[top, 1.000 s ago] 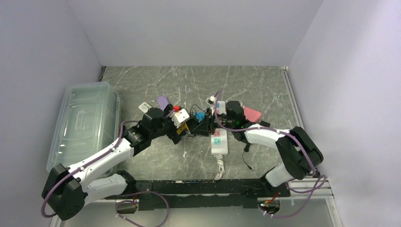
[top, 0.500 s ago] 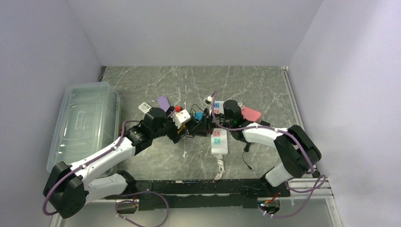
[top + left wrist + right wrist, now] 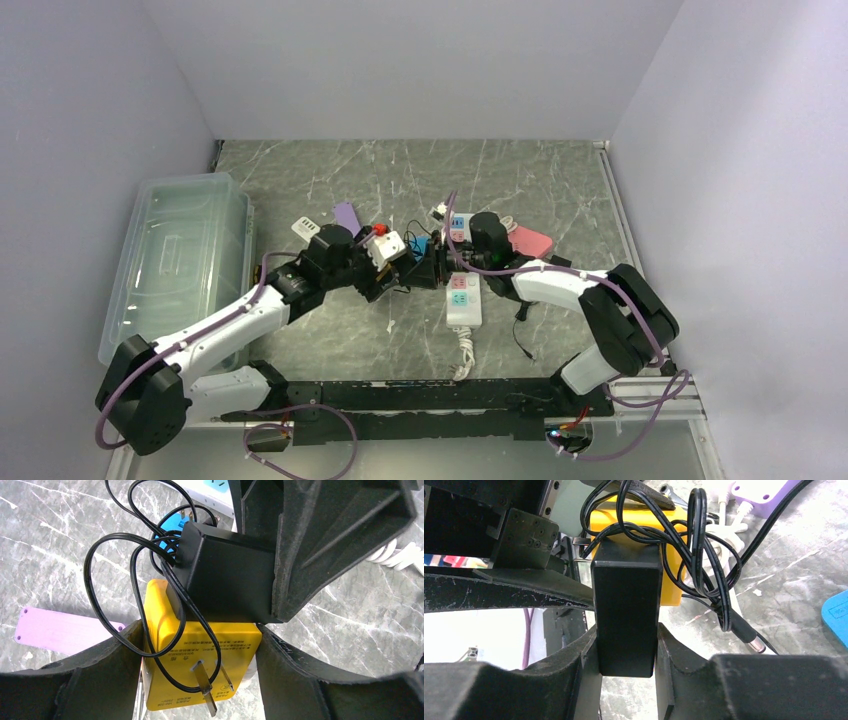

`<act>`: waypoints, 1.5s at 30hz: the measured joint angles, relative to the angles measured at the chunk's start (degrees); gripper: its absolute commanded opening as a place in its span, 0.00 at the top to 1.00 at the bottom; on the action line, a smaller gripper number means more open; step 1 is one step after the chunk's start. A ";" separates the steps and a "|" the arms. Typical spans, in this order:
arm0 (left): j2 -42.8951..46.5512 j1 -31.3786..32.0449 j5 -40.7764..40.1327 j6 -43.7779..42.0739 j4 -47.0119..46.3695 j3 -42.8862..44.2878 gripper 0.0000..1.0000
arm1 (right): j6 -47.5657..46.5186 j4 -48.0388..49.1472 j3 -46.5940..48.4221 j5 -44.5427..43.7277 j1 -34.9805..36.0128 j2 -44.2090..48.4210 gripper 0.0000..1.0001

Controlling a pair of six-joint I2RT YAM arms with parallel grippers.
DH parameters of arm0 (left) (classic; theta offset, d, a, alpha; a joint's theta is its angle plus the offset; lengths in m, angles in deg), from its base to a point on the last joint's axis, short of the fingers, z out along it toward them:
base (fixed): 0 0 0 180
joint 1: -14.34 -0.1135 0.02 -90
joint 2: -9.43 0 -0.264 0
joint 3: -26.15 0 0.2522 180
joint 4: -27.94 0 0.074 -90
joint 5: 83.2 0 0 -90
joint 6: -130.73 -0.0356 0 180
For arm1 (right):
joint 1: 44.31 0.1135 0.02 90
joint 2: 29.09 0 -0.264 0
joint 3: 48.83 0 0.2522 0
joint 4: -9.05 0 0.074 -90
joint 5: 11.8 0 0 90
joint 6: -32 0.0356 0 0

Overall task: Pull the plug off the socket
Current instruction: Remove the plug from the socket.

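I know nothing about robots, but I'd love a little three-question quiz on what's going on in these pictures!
1. True or false: the right hand is clamped on the black adapter.
2. Which colour is the block sitting against that adapter? A red, B yellow, C green.
3. Short answer: which hand's fingers flank that block?
Key: 1 true; 2 B; 3 the left hand.

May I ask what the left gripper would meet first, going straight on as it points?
Probably the yellow socket adapter between the left gripper's fingers, with the black power plug behind it.
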 measured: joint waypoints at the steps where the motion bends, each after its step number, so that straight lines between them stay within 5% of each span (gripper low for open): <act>1: 0.00 0.00 0.20 0.02 0.00 0.00 1.00 | 0.28 0.07 -0.02 -0.09 0.00 0.00 0.47; 6: 0.00 -0.11 1.68 0.00 0.07 -0.02 1.00 | 2.69 5.64 -0.76 -0.15 0.48 0.09 0.30; 13: 0.00 -0.31 3.21 0.09 0.33 -0.02 1.00 | 4.76 9.77 -2.49 -0.26 0.09 0.24 0.48; 16: 0.00 -0.33 3.58 0.11 0.35 -0.02 1.00 | 5.22 11.06 -2.97 -0.83 -0.11 0.24 0.82; 19: 0.02 -0.31 3.28 0.15 -0.04 -0.02 1.00 | 7.17 10.86 -3.78 -2.95 -0.52 0.24 0.98; 29: -3.04 -0.04 2.67 0.63 1.22 2.84 1.00 | 5.97 8.00 -5.14 -8.81 0.24 4.13 1.00; 30: -3.21 -0.02 2.69 0.63 1.33 2.97 0.93 | 5.62 7.58 -5.20 -9.35 0.39 4.52 1.00; 33: -3.26 0.02 2.95 0.70 1.60 3.10 0.30 | 5.09 6.34 -5.49 -11.02 0.74 5.68 1.00; 34: -3.26 0.02 3.15 0.90 1.53 3.10 0.18 | 5.11 6.21 -5.60 -11.30 0.81 5.92 1.00; 40: -2.10 -0.48 3.10 4.15 2.01 3.10 0.02 | 4.74 6.54 -7.04 -11.89 0.48 6.38 1.00; 45: 1.46 -1.09 3.17 3.96 2.73 3.10 0.00 | 5.35 7.56 -8.31 -11.15 -1.20 6.40 1.00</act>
